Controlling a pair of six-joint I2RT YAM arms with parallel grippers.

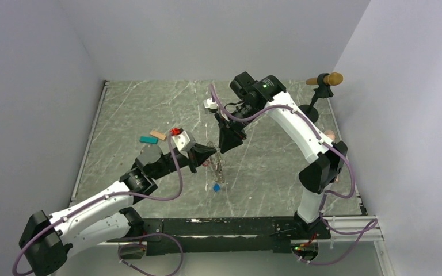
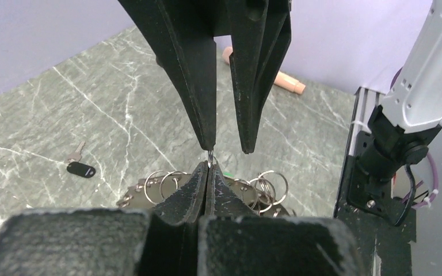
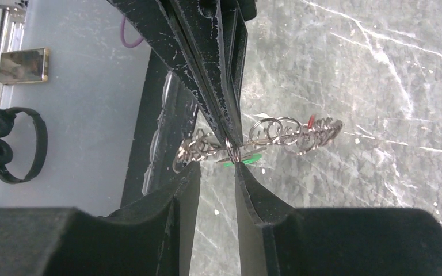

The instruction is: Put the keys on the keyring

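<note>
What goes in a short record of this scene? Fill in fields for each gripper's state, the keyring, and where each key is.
left gripper: shut on keyring
right gripper: open, tips either side of the pinched spot
keyring: held by left gripper
green key: at the keyring by the left gripper's tips; threaded or not, cannot tell
blue key: lying on table, not on keyring

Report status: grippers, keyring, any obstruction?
Left gripper shut on keyring. Right gripper open, close to it. Blue key loose on table. No obstruction seen.
</note>
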